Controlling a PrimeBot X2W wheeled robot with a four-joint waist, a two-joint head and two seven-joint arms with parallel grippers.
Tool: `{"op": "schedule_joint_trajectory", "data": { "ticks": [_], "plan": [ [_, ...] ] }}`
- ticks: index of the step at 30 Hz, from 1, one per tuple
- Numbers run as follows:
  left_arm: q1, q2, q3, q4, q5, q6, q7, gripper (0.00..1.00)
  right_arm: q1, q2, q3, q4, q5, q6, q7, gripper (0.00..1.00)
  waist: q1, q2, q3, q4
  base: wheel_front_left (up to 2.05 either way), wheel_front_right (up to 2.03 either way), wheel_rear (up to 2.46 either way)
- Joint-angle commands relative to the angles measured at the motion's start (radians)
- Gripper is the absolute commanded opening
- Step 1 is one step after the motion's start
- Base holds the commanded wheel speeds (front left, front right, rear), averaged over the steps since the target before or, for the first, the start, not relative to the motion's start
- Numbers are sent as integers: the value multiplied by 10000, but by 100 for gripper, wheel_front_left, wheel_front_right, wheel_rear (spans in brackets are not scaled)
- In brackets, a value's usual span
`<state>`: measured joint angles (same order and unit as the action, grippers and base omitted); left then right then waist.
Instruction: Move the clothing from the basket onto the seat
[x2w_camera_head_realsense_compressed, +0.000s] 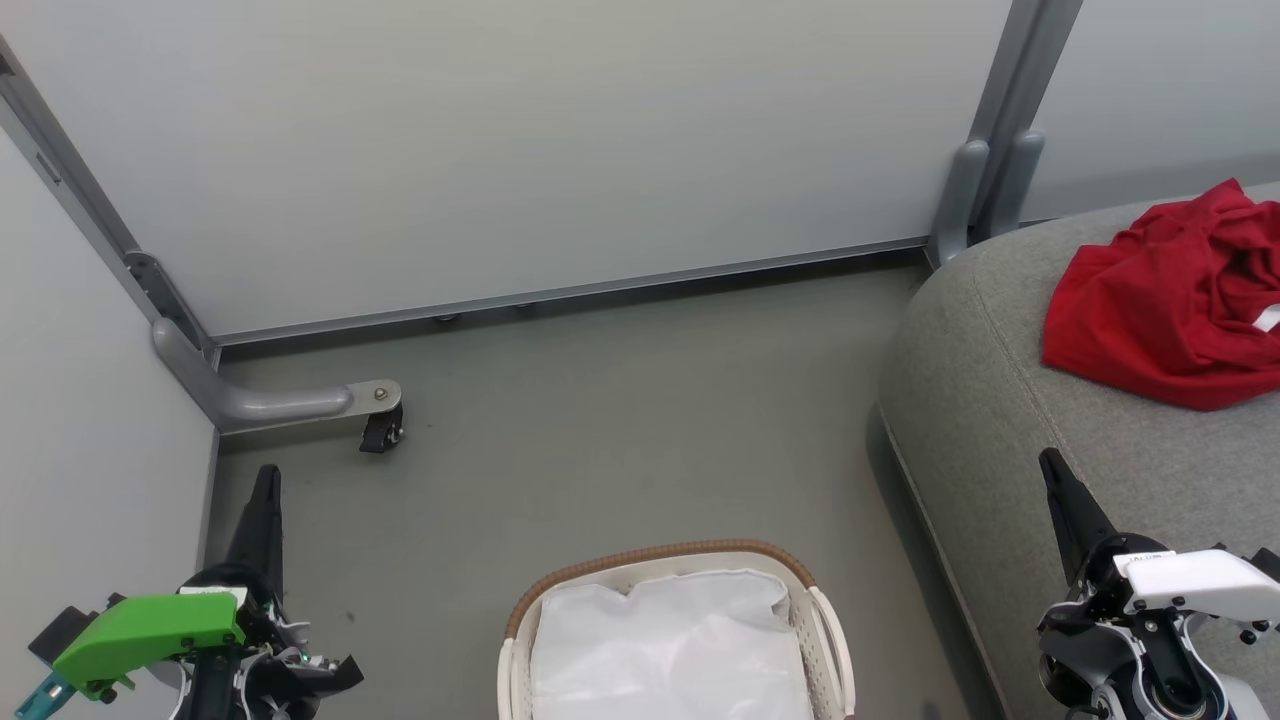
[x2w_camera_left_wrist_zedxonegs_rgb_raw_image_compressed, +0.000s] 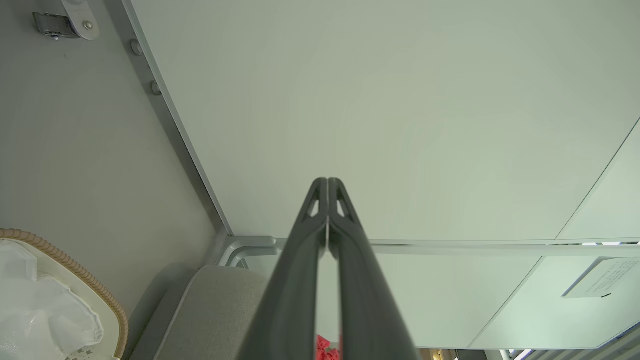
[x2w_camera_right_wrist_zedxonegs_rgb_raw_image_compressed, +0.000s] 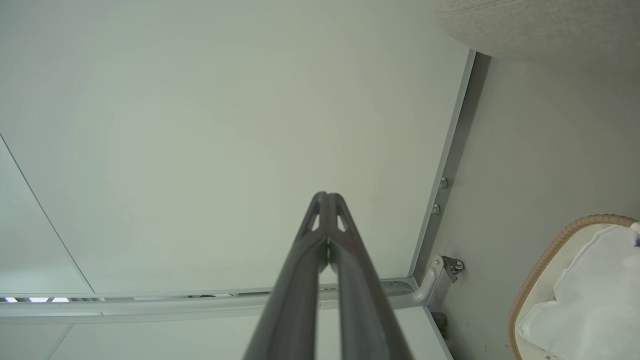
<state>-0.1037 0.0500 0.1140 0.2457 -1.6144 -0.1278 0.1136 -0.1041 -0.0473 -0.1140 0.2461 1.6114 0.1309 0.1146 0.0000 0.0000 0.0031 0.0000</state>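
Observation:
The clothing (x2w_camera_head_realsense_compressed: 1170, 305), a crumpled bright red garment, lies on the grey seat (x2w_camera_head_realsense_compressed: 985, 370) at the right. A sliver of red clothing (x2w_camera_left_wrist_zedxonegs_rgb_raw_image_compressed: 324, 349) peeks between my left fingers in the left wrist view. The basket (x2w_camera_head_realsense_compressed: 660, 560) stands on the floor at bottom centre, with just its white cloth liner (x2w_camera_head_realsense_compressed: 670, 645) inside. My left gripper (x2w_camera_head_realsense_compressed: 266, 475) is shut and holds nothing, left of the basket. My right gripper (x2w_camera_head_realsense_compressed: 1048, 462) is also shut and holds nothing, over the seat's front edge. Both wrist views show the fingertips (x2w_camera_left_wrist_zedxonegs_rgb_raw_image_compressed: 327, 182) (x2w_camera_right_wrist_zedxonegs_rgb_raw_image_compressed: 326, 196) pressed together.
Pale partition walls (x2w_camera_head_realsense_compressed: 560, 140) close off the back and left. A grey metal foot with a black caster (x2w_camera_head_realsense_compressed: 380, 430) sticks out on the floor at the left. A grey post (x2w_camera_head_realsense_compressed: 985, 190) stands behind the seat's corner. Grey floor (x2w_camera_head_realsense_compressed: 620, 430) lies between basket and wall.

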Motion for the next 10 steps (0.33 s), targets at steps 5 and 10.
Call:
{"op": "schedule_joint_trajectory", "data": {
  "ticks": [5, 10],
  "plan": [
    [-109, 20, 28, -17, 28, -63, 42, 0, -81, -56, -16, -38, 32, -5, 26, 0, 0, 0, 0, 0, 0, 0, 0],
    [-109, 19, 29, -17, 29, -63, 43, 0, -81, -56, -15, -37, 32, -3, 26, 0, 0, 0, 0, 0, 0, 0, 0]
  ]
}}
